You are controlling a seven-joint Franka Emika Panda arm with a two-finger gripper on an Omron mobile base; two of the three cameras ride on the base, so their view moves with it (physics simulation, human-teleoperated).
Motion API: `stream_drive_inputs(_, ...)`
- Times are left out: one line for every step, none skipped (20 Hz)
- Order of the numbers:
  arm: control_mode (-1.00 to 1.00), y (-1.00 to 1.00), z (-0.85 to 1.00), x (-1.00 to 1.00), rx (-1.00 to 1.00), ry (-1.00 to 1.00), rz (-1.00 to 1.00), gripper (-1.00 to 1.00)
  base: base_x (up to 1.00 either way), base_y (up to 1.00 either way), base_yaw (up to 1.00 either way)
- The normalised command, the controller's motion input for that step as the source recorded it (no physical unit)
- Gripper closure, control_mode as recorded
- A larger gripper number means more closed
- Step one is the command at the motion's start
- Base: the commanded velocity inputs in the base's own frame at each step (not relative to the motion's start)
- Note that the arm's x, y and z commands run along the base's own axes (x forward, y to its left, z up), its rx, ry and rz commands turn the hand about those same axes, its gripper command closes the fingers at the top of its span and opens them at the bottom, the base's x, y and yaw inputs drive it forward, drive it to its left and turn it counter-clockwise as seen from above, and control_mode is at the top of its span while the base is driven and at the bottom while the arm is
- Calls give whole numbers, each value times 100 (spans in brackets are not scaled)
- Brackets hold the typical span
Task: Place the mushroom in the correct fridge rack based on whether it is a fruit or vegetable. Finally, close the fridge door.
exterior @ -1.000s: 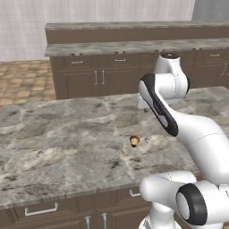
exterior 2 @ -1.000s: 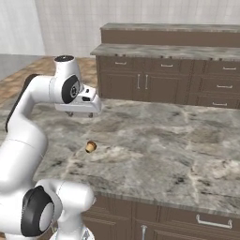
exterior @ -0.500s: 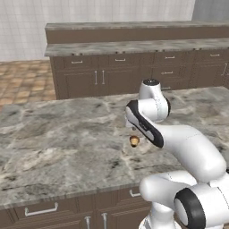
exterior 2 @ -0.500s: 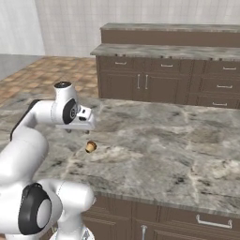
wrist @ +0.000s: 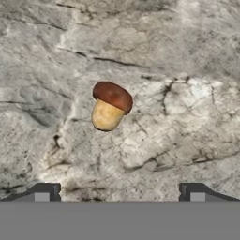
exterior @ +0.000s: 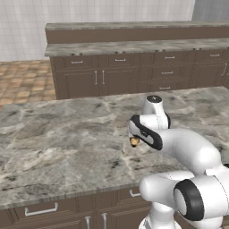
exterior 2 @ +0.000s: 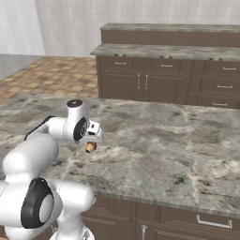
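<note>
Our pincer (wrist: pixel 119 193), fingers apart, hovers over the mushroom (wrist: pixel 109 106) lying on the table (wrist: pixel 187 70); closing off-centre would probably roll it away.

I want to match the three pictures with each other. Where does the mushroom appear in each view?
Left base view: mushroom a little below centre, at the lower left edge of the white hand.
Right base view: left of centre, just under the hand.
Hand view: near centre, lying tilted.
Shared landmark: the grey marbled counter beneath it.

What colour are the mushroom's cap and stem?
The mushroom has a reddish-brown cap and a pale yellowish-cream stem, clearest in the hand view.
</note>
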Motion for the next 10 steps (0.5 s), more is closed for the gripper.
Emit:
stream_drive_inputs(-100,0,-41,69,0,8,0,-100,0,0,0)
stream_drive_inputs(-100,0,-41,66,0,7,0,-100,0,0,0)
stream_drive_inputs(-100,0,-35,63,0,6,0,-100,0,0,0)
stream_drive_inputs(-100,0,-30,65,0,7,0,-100,0,0,0)
stream_drive_inputs(-100,9,-33,67,0,10,-1,-100,0,0,0)
stream_drive_inputs(-100,19,-32,63,0,12,-2,-100,0,0,0)
stream_drive_inputs(-100,15,-35,58,0,13,-2,-100,0,0,0)
stream_drive_inputs(-100,3,-39,51,0,13,-1,-100,0,0,0)
stream_drive_inputs(-100,0,-44,41,0,11,0,-100,0,0,0)
stream_drive_inputs(-100,0,-44,36,0,9,0,-100,0,0,0)
